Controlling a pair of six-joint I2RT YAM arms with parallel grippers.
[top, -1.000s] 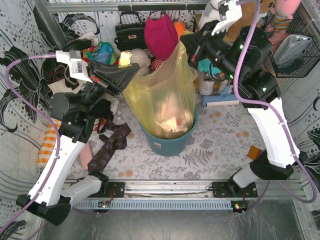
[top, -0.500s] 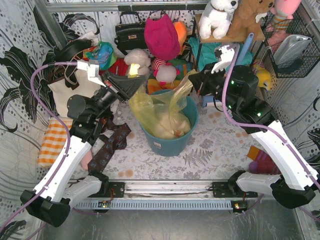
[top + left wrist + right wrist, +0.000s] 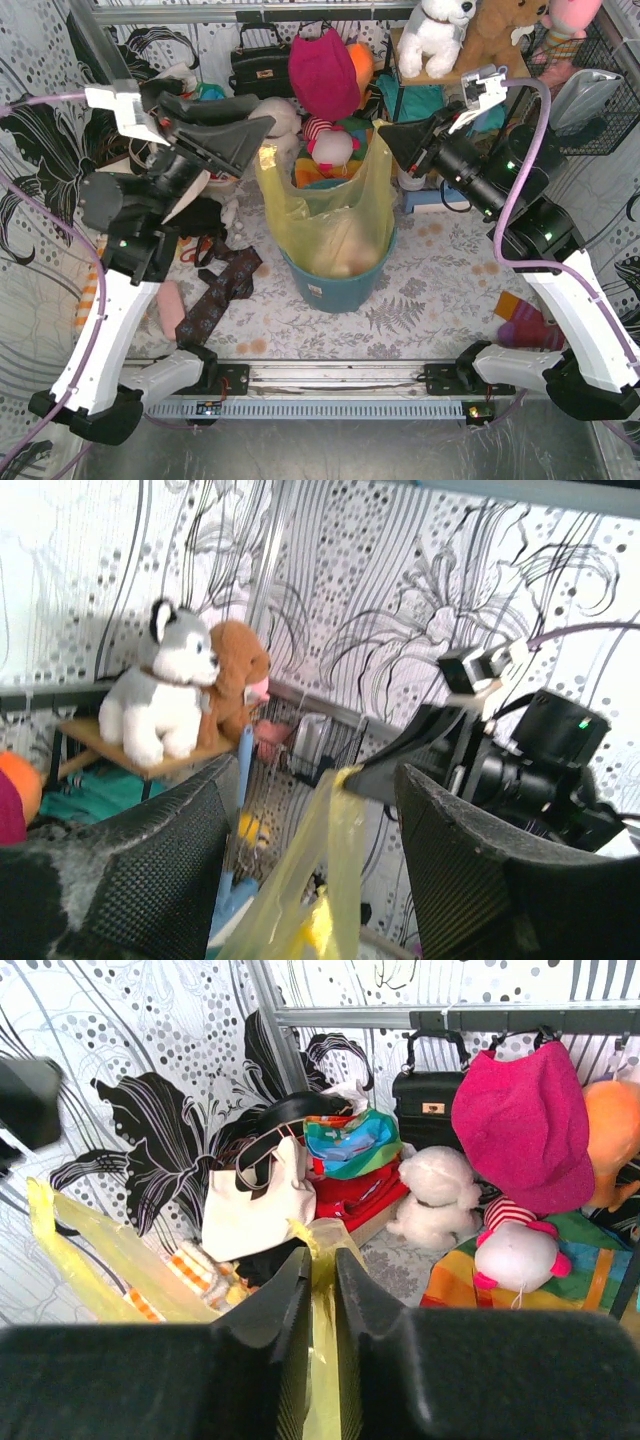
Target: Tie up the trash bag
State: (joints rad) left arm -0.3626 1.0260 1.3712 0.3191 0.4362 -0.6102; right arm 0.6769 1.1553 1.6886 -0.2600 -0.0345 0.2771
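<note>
Right gripper (image 3: 322, 1260): jaws nearly together, pinched on a twisted yellow-green corner of the trash bag (image 3: 325, 205). The plastic runs up through the slit between the fingers and pokes out just past the tips. Left gripper (image 3: 312, 790): jaws wide, nothing clamped. In the left wrist view a strip of the bag rises through the gap between the two mesh pads (image 3: 150, 860), roughly mid-gap at the tips. It touches neither pad as far as I can tell and runs on beyond the jaws to the right gripper's tip. In the top view the bag's other upper corner sits just below and beside the left fingertips; can't tell if there's contact. The bag body hangs below and between both sets of jaws, top edge stretched from one to the other. Its bottom is seated in the teal bucket (image 3: 340, 285), with pale contents showing through the plastic. Beyond the right jaws: cream tote (image 3: 258, 1205) just left of the tips, black handbag (image 3: 430, 1095) and a magenta cloth item (image 3: 525, 1130) hanging up and to the right, white plush (image 3: 440, 1190) below those. Beyond the left jaws: husky plush (image 3: 160, 695) and brown teddy (image 3: 235, 670) on a shelf, above the left pad.
</note>
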